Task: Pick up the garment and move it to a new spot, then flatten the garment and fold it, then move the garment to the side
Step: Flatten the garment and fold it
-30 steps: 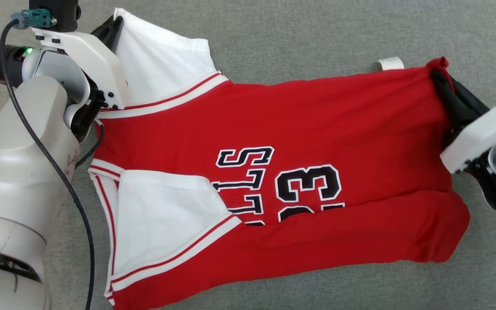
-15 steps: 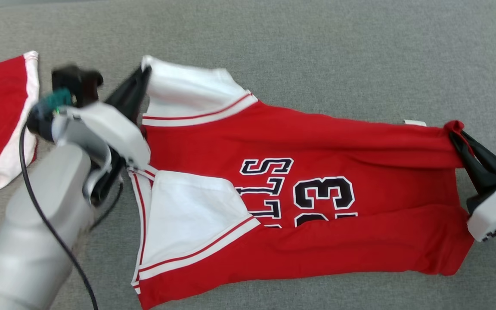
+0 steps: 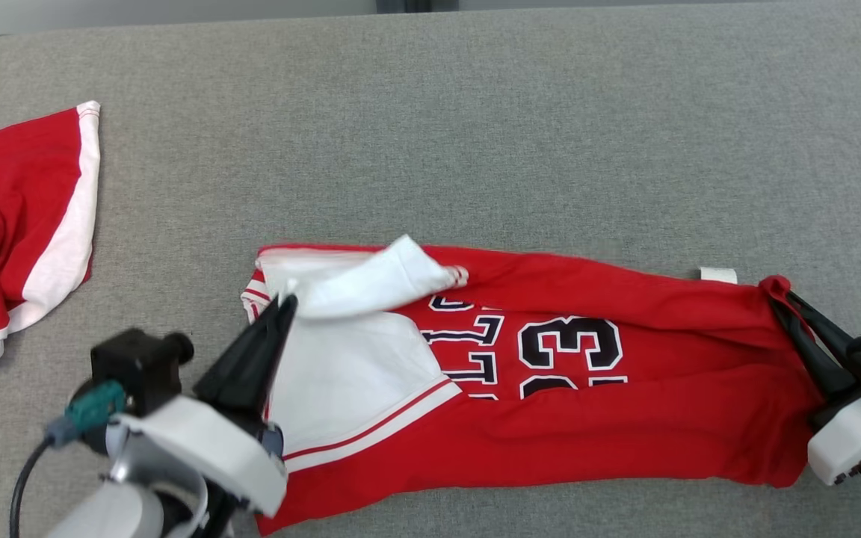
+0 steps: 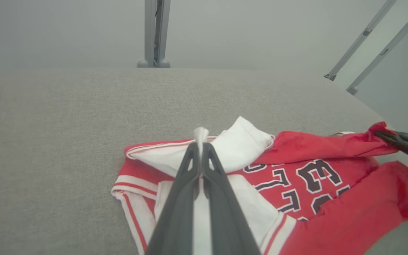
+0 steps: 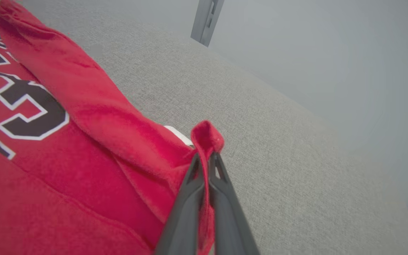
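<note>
Across the near half of the grey cloth-covered table [image 3: 475, 112] the garment [image 3: 625, 418], a red jersey with white sleeves, lies stretched sideways between the two arms, its far long edge lifted and part-way doubled toward the robot, so the step in hand looks like the lengthwise fold. The biggest risk is a skewed crease: at the collar end the raised edge sits nearer the robot than at the hem end, and if the arms travel unevenly the layers would land crooked and need flattening again. Dragging is the next worry, since the lower layer rests loose on the cloth and a hard pull could slide the whole jersey toward the near edge. A second red garment [image 3: 19, 217] lies well apart at the far left, so snagging it seems unlikely. The white sleeve [image 3: 378, 284] is already rumpled over the lettering and may get trapped as a lump inside the fold. The left gripper [image 3: 286, 300] has its fingers pressed together on a small tuft of that sleeve, and the right gripper [image 3: 778, 295] pinches just the red hem corner; either thin bite could slip under tension and drop its end. Just beside that corner, a small white label [image 3: 718, 274] pokes out, and might be tucked under
</note>
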Motion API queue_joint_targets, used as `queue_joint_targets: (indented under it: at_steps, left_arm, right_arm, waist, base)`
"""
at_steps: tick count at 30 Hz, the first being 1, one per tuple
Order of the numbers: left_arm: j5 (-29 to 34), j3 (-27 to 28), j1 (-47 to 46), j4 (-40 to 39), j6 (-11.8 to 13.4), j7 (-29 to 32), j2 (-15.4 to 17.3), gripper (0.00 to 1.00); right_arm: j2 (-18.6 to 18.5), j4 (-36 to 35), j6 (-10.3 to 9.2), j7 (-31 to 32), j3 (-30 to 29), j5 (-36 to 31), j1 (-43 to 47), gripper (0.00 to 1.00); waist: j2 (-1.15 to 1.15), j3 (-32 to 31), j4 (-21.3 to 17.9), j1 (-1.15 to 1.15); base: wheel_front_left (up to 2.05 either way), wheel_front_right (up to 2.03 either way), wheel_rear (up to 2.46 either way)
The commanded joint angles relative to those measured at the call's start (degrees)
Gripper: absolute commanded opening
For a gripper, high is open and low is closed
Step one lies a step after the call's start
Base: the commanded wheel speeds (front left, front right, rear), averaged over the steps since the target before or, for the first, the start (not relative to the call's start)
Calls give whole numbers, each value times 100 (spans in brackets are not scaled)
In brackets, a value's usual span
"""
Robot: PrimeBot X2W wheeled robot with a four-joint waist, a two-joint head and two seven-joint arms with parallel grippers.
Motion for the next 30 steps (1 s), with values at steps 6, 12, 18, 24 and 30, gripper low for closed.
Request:
queue_joint_targets:
  at_steps: [6,12,18,24,30]
  left_arm:
    - [-200,55,830,-998,507,75,185,0]
    - [-563,83,1397,-1123,689,74,108,0]
    - [-822,64,1519,-655,556,137,39,0]
    - [-1040,-14,1429,-165,319,170,-166,100]
    - [-863,124,1270,92,432,-83,-209,100]
  right_arm:
    - [109,62,-4,-92,-245,-155,296,0]
    - [219,81,-4,-68,-237,75,522,0]
    - [297,24,-4,25,-344,481,744,22]
    - [656,-216,-4,172,-786,1002,1112,100]
    - [1152,-826,-5,284,-1379,1321,1538,100]
  waist:
    - [0,-82,64,0]
    - [0,-168,133,0]
    - [0,-204,186,0]
    - [0,-295,213,0]
    - [0,-408,137,0]
  base:
    - [0,0,0]
    - [0,0,0]
    - [0,0,0]
    - [0,0,0]
    - [0,0,0]
